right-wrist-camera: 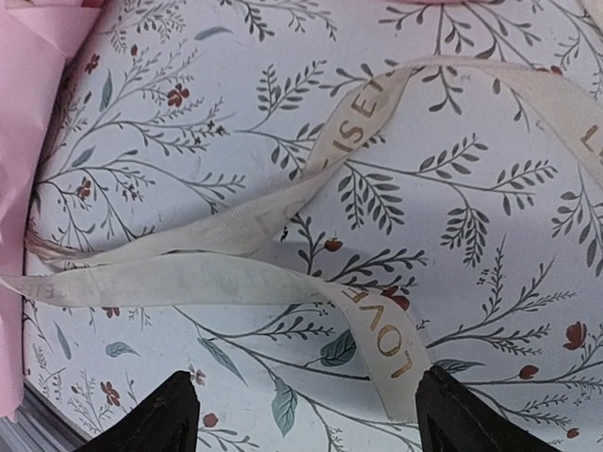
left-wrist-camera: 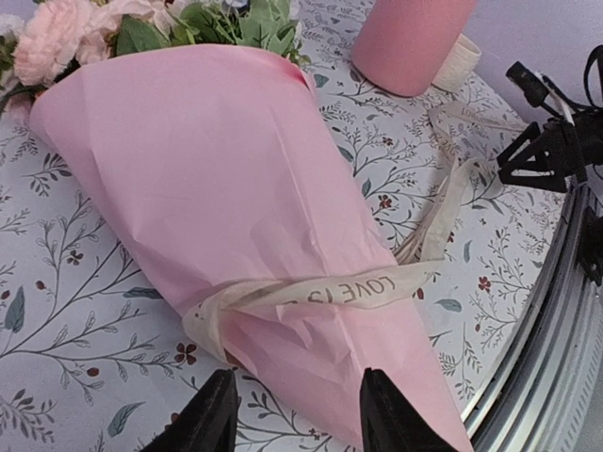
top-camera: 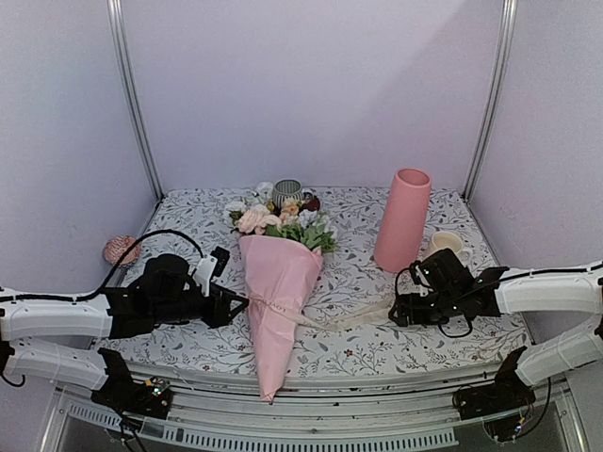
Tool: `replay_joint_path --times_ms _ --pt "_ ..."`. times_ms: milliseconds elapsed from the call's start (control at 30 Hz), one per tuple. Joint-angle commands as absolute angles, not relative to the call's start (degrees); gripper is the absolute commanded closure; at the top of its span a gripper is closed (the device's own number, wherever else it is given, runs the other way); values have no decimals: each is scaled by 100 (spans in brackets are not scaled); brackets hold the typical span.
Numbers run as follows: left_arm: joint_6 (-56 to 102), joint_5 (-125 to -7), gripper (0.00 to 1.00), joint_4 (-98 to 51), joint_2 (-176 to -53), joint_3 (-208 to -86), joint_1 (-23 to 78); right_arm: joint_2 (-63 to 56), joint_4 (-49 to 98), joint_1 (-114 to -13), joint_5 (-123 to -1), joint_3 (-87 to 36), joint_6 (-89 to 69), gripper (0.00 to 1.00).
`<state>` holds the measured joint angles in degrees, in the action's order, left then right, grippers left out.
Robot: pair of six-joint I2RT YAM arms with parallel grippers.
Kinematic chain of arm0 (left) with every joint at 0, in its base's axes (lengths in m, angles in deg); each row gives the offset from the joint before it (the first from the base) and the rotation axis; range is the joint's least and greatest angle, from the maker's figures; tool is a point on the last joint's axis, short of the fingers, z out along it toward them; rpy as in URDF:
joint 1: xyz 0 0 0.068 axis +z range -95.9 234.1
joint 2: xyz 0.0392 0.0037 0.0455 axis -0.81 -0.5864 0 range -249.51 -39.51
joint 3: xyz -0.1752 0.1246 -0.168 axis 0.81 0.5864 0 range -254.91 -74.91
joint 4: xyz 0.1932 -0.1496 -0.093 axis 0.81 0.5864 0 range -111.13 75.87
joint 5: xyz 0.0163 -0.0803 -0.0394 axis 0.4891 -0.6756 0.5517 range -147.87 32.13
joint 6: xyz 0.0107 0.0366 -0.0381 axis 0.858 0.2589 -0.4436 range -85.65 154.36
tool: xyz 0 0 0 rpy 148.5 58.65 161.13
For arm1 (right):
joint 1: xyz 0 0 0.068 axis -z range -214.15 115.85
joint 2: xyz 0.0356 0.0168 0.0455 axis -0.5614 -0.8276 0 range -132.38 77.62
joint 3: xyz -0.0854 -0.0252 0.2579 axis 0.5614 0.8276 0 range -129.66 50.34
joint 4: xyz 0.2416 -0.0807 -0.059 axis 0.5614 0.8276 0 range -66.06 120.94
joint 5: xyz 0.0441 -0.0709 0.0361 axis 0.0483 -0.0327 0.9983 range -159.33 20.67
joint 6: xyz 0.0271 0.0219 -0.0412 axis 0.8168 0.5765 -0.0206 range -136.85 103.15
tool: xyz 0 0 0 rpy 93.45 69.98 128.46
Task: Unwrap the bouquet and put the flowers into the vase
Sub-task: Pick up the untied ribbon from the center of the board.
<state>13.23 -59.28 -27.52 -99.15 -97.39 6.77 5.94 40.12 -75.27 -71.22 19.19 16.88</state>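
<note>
bouquet (top-camera: 280, 282) lies centre of top view, wrapped and tied, blooms toward the back | vase (top-camera: 402, 221) upright, right of centre, ready for stems | my left gripper (left-wrist-camera: 300, 377) half-spread, clamping nothing, beside cone's middle, by the ribbon tie, likely to steady it | my right gripper (right-wrist-camera: 306, 375) wide, straddling loose ribbon (right-wrist-camera: 188, 276) tail at frame bottom, to tug it free

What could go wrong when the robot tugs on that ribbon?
The ribbon lies flat on the table between the open fingers of the right gripper, so they might close and miss it. It is looped round the bouquet, so a tug could drag the whole bundle. The tall vase stands near that arm and might get knocked.
</note>
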Motion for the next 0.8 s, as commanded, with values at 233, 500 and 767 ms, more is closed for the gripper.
replay_joint_path --times_ms 233,500,767 --pt "1357 -5840 53 -2746 -9863 -9837 720 -92 4153 -7634 -7841 1622 1726 22" --pt "1396 -5830 53 -2752 -9858 -9863 724 -713 4090 -7635 -7867 1530 1688 27" --pt "1479 -5796 53 -2728 -9850 -9953 723 -1172 4025 -7650 -7607 1255 1324 77"
